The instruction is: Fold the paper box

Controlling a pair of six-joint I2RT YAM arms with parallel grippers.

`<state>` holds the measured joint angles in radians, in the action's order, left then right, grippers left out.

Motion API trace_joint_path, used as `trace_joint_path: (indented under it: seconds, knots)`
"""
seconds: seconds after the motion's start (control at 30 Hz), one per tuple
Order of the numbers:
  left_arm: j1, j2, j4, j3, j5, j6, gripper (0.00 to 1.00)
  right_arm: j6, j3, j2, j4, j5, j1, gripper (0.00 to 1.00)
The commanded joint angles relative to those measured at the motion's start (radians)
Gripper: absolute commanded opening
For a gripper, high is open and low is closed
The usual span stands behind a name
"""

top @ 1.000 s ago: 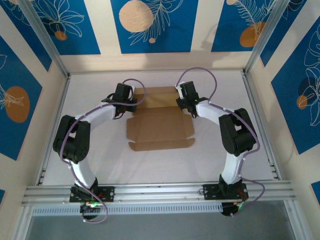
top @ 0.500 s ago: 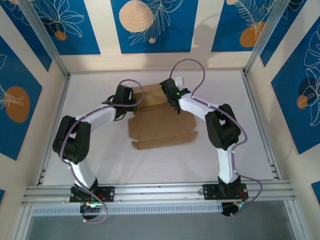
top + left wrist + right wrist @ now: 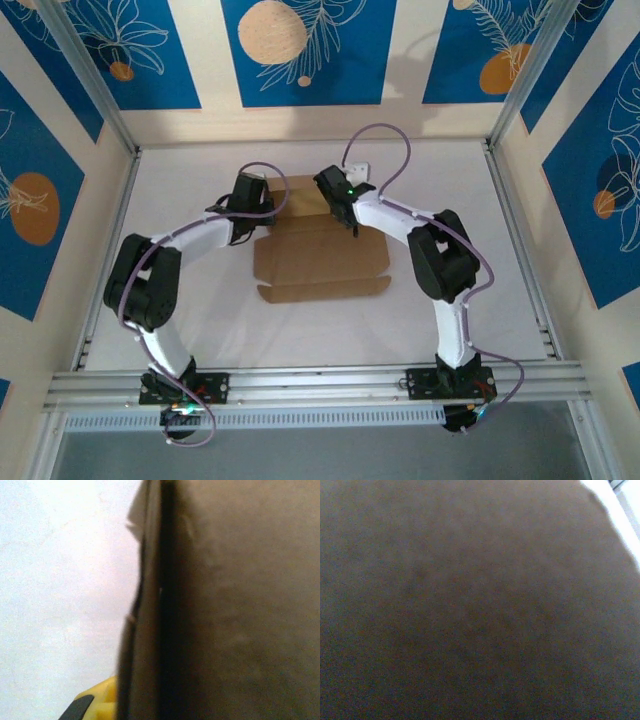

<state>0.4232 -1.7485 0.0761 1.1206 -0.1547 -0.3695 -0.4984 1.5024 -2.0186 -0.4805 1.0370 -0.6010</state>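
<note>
Paper box (image 3: 320, 258) lies mostly flat at table (image 3: 200, 320) ctr. Right gripper (image 3: 338, 202) has swung left from far-right corner onto far panel; can't tell its jaw spread. Left gripper (image 3: 262, 200), jaws pressed together, pinches far-left flap. Far panel fold prob. next.

- the paper box (image 3: 318, 255) lies on the table (image 3: 200, 320), between the two arms.
- the left gripper (image 3: 258, 203) sits at the box's far left corner, a panel edge just beside its finger (image 3: 95, 707).
- the right gripper (image 3: 333, 190) is over the box's far panel, right of the left gripper.
- a small white part of the right gripper shows behind it.
</note>
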Motion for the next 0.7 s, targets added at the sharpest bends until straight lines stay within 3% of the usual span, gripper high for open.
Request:
trace_joint_path:
  seconds: [0.0,0.27,0.4,0.67]
  knots:
    - [0.036,0.063,0.0,-0.03,0.079,-0.049,0.0,0.091,-0.102,0.108,0.152,-0.158,-0.016,0.31]
    - [0.037,0.172,-0.011,-0.135,0.014,-0.026,0.0,0.096,-0.379,0.356,0.276,-0.394,-0.023,0.68]
    - [0.037,0.221,0.005,-0.176,-0.02,0.005,0.0,0.099,-0.513,0.484,0.35,-0.466,-0.028,0.81]
    - [0.04,0.308,0.047,-0.211,-0.072,0.04,0.0,0.107,-0.657,0.66,0.421,-0.639,-0.021,0.88]
